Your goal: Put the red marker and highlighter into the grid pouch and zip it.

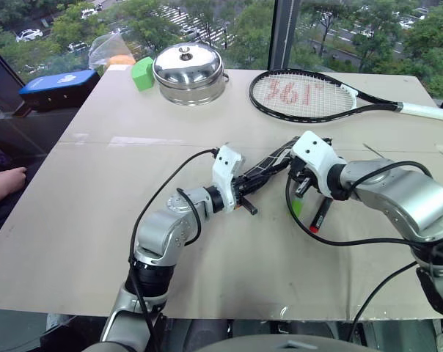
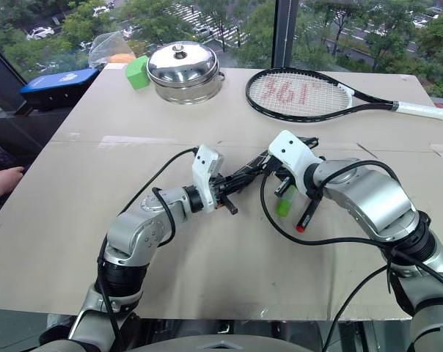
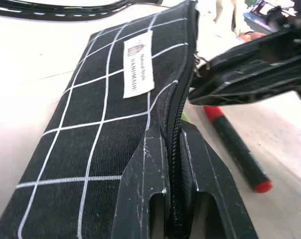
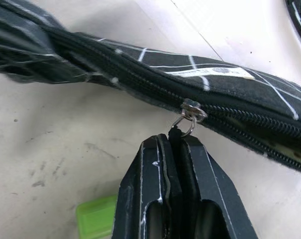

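Observation:
The grid pouch (image 3: 105,114), black with white lines and a small white label, is held just above the table between my arms. My left gripper (image 3: 171,130) is shut on its zipper edge at the near end. My right gripper (image 4: 174,138) is shut on the black pull cord hanging from the zipper pull (image 4: 192,110). The zipper looks closed from my left gripper to the slider and gapes beyond it. The red marker (image 1: 320,216) lies on the table under my right wrist, outside the pouch. The light green highlighter (image 2: 284,203) lies beside it.
At the table's far side stand a steel pot with lid (image 1: 189,72), a green block (image 1: 142,73) and a tennis racket (image 1: 309,95). A blue box (image 1: 56,84) sits off the far left corner. A person's hand (image 1: 5,183) rests at the left edge.

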Robot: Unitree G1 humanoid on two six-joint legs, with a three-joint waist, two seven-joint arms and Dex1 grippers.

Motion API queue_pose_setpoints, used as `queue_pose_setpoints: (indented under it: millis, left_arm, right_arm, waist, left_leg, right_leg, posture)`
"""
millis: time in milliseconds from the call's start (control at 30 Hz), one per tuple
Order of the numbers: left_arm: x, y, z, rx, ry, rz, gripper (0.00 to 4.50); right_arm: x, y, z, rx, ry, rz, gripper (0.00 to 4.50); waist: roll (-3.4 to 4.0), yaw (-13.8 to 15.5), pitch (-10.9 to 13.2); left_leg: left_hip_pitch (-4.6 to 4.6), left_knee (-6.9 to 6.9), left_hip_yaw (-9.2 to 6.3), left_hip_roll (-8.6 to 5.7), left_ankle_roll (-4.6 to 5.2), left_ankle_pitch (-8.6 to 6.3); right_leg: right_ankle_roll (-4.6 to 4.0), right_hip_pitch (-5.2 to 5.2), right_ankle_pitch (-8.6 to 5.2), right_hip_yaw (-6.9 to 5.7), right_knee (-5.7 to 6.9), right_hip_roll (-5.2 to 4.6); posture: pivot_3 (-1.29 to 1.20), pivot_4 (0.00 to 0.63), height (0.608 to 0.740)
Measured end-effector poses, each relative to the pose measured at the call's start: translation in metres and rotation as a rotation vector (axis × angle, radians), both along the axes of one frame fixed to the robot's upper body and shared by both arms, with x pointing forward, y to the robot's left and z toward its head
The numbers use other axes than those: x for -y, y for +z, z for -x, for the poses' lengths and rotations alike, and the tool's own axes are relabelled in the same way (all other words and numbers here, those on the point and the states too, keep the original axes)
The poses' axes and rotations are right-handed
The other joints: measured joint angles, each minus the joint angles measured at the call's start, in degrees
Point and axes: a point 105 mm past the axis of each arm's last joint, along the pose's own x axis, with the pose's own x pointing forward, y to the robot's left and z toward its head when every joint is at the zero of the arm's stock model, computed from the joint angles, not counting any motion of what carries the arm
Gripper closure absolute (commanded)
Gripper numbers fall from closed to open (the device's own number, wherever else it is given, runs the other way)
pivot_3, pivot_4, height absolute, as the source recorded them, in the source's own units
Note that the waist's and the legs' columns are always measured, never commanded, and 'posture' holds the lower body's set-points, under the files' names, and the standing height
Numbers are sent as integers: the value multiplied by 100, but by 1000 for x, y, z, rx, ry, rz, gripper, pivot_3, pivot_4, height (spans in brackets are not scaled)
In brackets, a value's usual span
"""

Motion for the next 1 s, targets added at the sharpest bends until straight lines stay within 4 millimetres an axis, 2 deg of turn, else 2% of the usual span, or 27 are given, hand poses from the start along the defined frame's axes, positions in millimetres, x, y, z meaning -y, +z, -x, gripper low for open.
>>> queue_pose_setpoints:
  millis: [1000]
  left_arm:
    - [21, 1, -4, 3, 19, 27, 4500]
  right_arm:
    - [-14, -3, 6, 2, 26, -2, 4398]
  waist:
    - [0, 1, 0]
  left_leg:
    - [2, 1, 0, -1, 0, 0]
  right_leg:
    - [1, 1, 0, 0, 4, 0]
  posture:
    - [0, 150, 740]
